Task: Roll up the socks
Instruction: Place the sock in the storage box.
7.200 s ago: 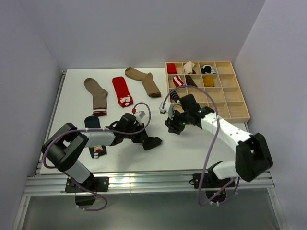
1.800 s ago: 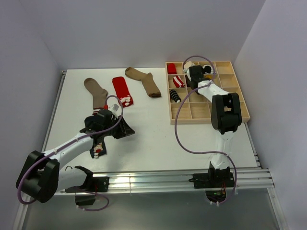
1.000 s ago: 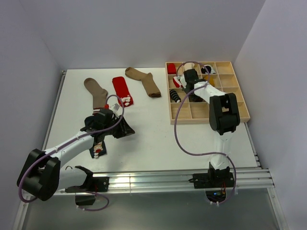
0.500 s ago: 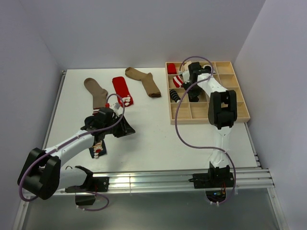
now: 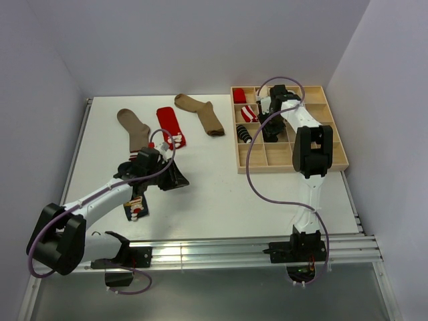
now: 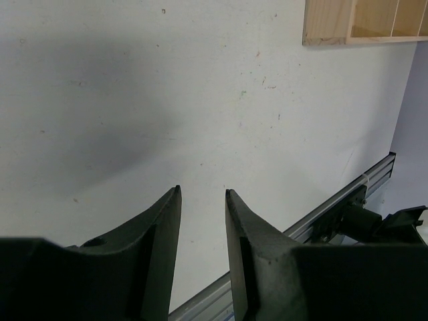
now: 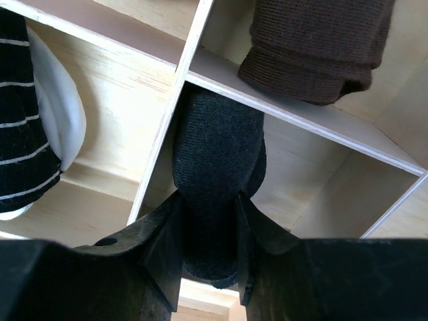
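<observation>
The plain black sock [image 7: 215, 174] sits pinched between the right jaws, in a compartment of the wooden tray [image 7: 301, 119]. The right arm [image 5: 310, 150] stretches far forward. The left jaws are half open and empty.

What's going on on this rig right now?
The right hand is reaching into the wooden tray, pinching a rolled black sock in a compartment next to ones holding a striped sock and a brown sock. The left hand hovers open and empty over the table. A tan sock, a red sock and a second tan sock lie flat, not yet rolled.
</observation>
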Robot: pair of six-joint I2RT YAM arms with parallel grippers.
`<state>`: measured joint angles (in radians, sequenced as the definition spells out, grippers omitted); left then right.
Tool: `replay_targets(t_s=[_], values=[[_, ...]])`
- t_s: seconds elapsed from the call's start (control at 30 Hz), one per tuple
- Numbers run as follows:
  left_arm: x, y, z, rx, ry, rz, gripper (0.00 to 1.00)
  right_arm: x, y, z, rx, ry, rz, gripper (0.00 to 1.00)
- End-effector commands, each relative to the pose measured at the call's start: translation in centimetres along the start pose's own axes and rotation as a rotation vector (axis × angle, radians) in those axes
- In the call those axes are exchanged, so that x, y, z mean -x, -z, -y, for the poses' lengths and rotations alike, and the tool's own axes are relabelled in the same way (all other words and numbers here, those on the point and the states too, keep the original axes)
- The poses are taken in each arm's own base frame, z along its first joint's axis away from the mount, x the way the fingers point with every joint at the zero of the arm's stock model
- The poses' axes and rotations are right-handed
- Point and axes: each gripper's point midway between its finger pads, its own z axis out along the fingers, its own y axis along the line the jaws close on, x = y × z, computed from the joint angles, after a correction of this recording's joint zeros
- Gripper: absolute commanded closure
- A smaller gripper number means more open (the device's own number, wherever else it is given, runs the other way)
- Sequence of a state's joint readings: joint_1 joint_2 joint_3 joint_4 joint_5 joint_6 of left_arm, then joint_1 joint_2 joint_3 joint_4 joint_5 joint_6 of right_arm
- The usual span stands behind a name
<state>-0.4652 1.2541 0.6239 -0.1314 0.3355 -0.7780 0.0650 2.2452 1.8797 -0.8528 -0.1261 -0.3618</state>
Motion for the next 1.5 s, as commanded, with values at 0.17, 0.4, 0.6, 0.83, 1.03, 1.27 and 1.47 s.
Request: replay_targets(t_s=[0.17, 0.4, 0.6, 0.83, 1.03, 1.27, 1.47], values=[[1.4, 0.6, 1.4, -0.027, -0.04, 0.026, 0.62, 0.4, 1.7, 0.2, 0.006, -0.007, 0.023, 0.49], [1.6, 0.4, 1.5, -0.023, -0.044, 0.026, 0.62, 1.0, 3.2, 0.1, 0.01, 0.011, 0.047, 0.44], [2.0, 0.4, 1.6, -0.016, -0.043, 0.04, 0.62, 1.5, 4.8, 0.1, 0.01, 0.025, 0.075, 0.4], [2.6, 0.5, 1.8, -0.011, -0.042, 0.057, 0.62, 2.4, 6.3, 0.1, 0.021, 0.028, 0.102, 0.37], [3.2, 0.9, 1.9, 0.002, -0.048, 0.079, 0.61, 3.1, 7.4, 0.4, 0.006, 0.032, 0.12, 0.37], [4.4, 1.1, 1.6, 0.046, -0.035, 0.134, 0.6, 3.7, 9.1, 0.5, 0.006, 0.032, 0.149, 0.36], [5.7, 2.9, -1.2, 0.191, 0.082, 0.264, 0.58, 4.2, 10.5, 0.4, 0.011, 0.03, 0.187, 0.36]])
